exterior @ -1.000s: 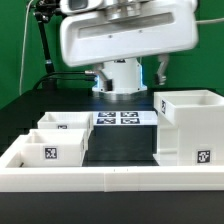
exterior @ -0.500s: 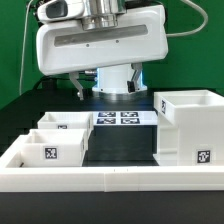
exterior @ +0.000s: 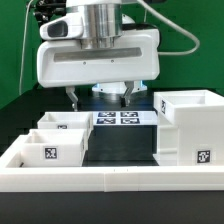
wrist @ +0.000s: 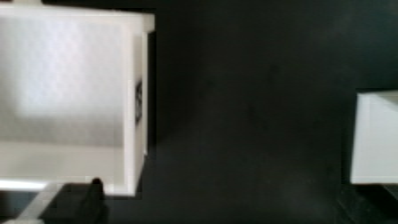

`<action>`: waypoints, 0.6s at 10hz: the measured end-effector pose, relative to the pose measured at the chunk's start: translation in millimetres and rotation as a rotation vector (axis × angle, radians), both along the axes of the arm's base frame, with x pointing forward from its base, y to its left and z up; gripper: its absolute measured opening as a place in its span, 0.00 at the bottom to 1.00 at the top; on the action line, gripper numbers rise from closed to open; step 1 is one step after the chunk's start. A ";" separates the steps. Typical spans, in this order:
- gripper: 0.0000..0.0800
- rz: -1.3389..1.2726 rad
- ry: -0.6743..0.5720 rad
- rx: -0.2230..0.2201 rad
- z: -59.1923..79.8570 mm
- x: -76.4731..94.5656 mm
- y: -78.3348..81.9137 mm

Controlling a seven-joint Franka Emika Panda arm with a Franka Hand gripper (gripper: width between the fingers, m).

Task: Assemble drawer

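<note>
A large white open drawer case (exterior: 190, 125) stands at the exterior view's right. Two small white drawer boxes (exterior: 62, 124) (exterior: 45, 150) with marker tags stand at the left. My gripper (exterior: 101, 97) hangs above the table behind them, over the far edge of the marker board (exterior: 118, 118). Its fingers (exterior: 72, 98) are spread apart and hold nothing. In the wrist view a white box (wrist: 71, 100) and the edge of another white part (wrist: 374, 135) show on dark table. Two dark fingertips show; I cannot tell which part is which there.
A long white wall (exterior: 110, 180) runs across the front of the exterior view, with a side wall (exterior: 14, 150) at the left. Dark table lies between the small boxes and the case. A green backdrop stands behind the arm.
The arm's white head has swung to the exterior view's left and come lower. The spread fingers now show under it. No part on the table has moved.
</note>
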State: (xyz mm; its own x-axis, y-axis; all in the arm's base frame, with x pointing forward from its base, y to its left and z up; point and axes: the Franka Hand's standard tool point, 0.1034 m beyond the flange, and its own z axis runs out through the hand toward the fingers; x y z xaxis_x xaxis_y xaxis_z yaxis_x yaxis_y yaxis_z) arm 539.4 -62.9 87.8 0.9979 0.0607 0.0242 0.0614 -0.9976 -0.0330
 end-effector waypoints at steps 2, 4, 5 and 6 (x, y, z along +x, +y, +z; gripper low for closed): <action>0.81 -0.032 -0.009 -0.023 -21.5 -13.6 -18.0; 0.81 -0.028 -0.013 -0.031 -28.9 -15.0 -21.6; 0.81 -0.027 -0.015 -0.031 -28.2 -14.4 -21.3; 0.81 -0.028 -0.013 -0.031 -28.9 -14.9 -21.6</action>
